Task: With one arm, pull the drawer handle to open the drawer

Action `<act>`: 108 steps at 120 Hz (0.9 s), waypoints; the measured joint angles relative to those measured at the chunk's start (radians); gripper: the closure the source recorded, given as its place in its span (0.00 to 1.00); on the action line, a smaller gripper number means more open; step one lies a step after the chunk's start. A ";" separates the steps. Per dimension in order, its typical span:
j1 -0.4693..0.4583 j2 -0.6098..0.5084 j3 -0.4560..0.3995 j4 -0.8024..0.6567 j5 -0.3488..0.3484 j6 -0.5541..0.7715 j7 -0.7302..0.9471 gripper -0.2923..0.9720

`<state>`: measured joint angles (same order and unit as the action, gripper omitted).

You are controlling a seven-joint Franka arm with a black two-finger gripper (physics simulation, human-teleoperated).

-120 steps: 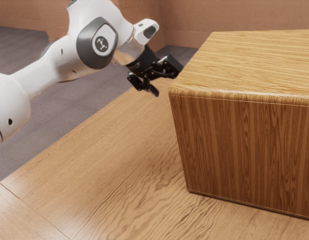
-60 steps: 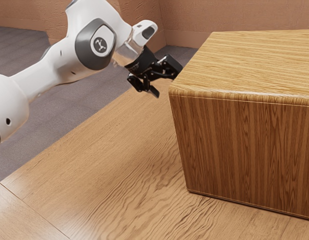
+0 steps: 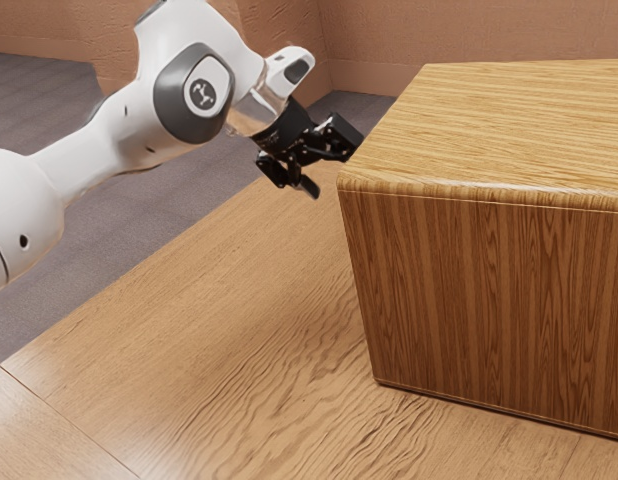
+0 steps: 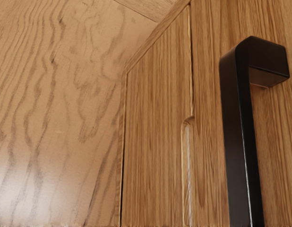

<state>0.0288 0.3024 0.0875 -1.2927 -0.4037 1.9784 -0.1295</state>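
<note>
Since a second ago, our gripper (image 3: 311,158) has stayed almost where it was, close to the upper corner of the wooden cabinet (image 3: 489,250), and the white arm (image 3: 109,140) has hardly moved either. The cabinet itself has not shifted on the worktop (image 3: 219,340). The gripper hangs just beside the cabinet's face on the exterior view's left, near its top edge. From this side we cannot tell whether the jaws are apart or together. In the wrist view the black drawer handle (image 4: 243,142) is close in front of the hand. It is a straight bar standing off the wood-grain drawer front (image 4: 207,71), with its end bent back to meet the panel. A thin seam divides that front from the neighbouring panel (image 4: 155,156), and the two look level with each other. The grey round cap (image 3: 194,90) on the arm's joint carries a small white emblem, which we cannot read as letters.
</note>
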 joint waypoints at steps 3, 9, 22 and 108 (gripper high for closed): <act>0.001 0.001 -0.004 -0.001 0.000 0.000 0.000 0.23; 0.001 0.002 -0.014 -0.002 0.000 0.001 0.001 0.23; 0.004 0.004 -0.029 -0.002 0.000 0.006 0.002 0.23; 0.443 0.008 -0.261 -0.023 -0.007 0.000 0.034 0.23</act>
<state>0.4718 0.3103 -0.1737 -1.3154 -0.4102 1.9780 -0.0957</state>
